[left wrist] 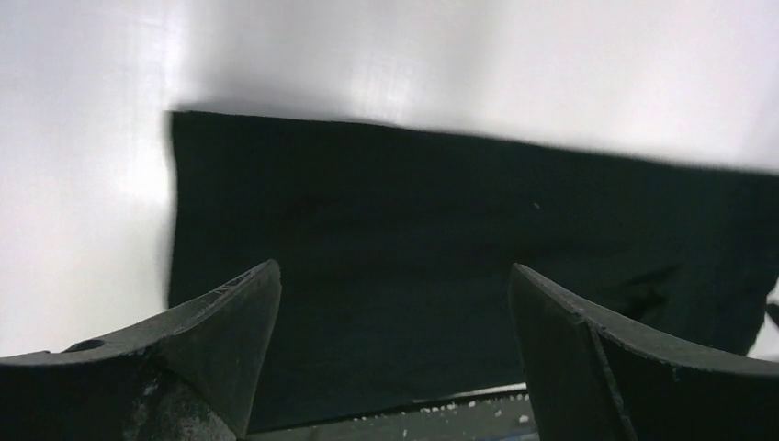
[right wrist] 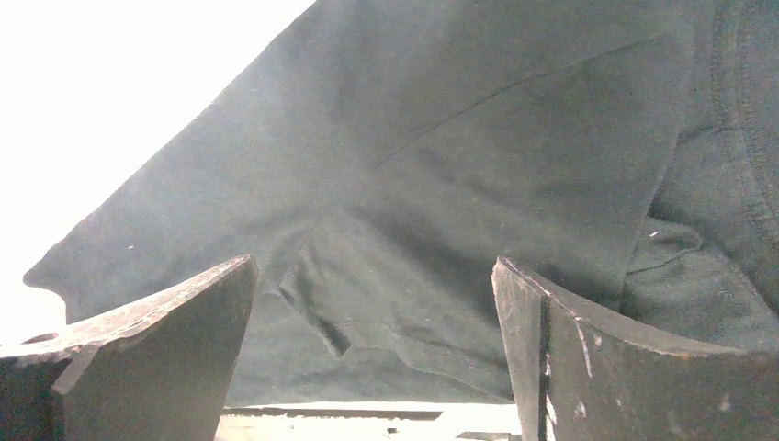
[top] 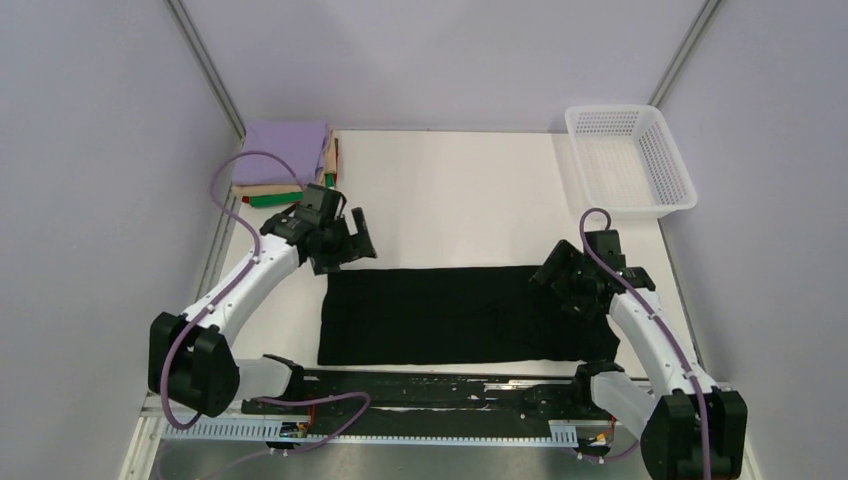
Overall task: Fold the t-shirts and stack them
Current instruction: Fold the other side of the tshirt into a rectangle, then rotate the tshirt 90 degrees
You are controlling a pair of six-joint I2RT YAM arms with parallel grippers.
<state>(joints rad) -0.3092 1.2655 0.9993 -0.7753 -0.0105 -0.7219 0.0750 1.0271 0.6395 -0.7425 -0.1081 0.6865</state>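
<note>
Table [top: 450, 200], white and walled in grey, fills the middle of the top view. Black shirt [top: 440, 315] [left wrist: 413, 276] [right wrist: 459, 184] lies flat across lower centre as a long band; its left edge is straight, its near edge runs just beside the rail [top: 430, 385], and its right end is rumpled. A wide strip of bare table lies between its far edge and the back wall. Basket [top: 672, 165], white mesh, sits at upper right, well apart from the shirt. Stack [top: 285, 160] of folded shirts, lavender on top, occupies the upper left corner against the wall. Left gripper [top: 352, 250] [left wrist: 393, 266] hangs over the shirt's far left corner, jaws wide, nothing between them. Right gripper [top: 555, 275] [right wrist: 372, 260] hovers over the creased right end, jaws spread wide, gripping no cloth.
</note>
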